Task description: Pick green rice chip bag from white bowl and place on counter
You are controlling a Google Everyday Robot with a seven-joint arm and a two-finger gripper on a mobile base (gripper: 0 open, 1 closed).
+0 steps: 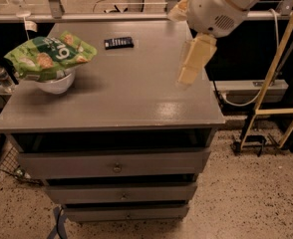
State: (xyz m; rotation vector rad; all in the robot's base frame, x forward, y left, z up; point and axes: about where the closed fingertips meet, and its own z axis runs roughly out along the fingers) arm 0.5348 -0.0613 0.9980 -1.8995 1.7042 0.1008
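The green rice chip bag [49, 56] lies across the top of the white bowl [57, 83], at the far left of the grey bench [136, 98]. The bag is wider than the bowl and hangs over its rim on both sides, its printed face tilted up toward the camera. The bowl stands upright on the bench top, near the left edge.

The claw [186, 76] hangs over the right part of the bench, near the right edge and well apart from bag and bowl. Its cream-coloured end points down toward the surface, and it is open and does not touch the bench. Nothing is seen in it. The white arm [221, 6] that carries it comes in from the upper right corner.

A small black remote-like object [118, 43] lies flat toward the back of the bench, between the bowl and the claw. Grey drawers [116, 164] sit under the top. A water bottle [2, 76] stands off the left side of the bench, and a yellow frame [278, 68] stands to the right, on the speckled floor [256, 198]
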